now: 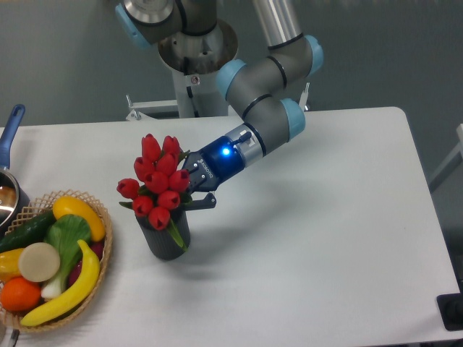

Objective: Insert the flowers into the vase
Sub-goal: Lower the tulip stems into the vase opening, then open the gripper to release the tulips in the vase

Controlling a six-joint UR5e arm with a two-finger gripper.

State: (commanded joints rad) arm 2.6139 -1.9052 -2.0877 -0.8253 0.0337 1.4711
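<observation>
Hand grips flowers w/ stems in vase just below-left of it; top-heavy bunch may tip vase toward basket if let go.

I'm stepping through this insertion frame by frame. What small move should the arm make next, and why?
Probably open the jaws of the gripper and let go: the bunch of red tulip buds sits over the ribbed dark cylindrical vase, a green leaf draping its rim, while the jaws appear shut on it.

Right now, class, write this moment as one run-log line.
stage: inserting | gripper: shut on flowers | flowers: stems in vase mouth | vase: upright beside fruit basket
</observation>
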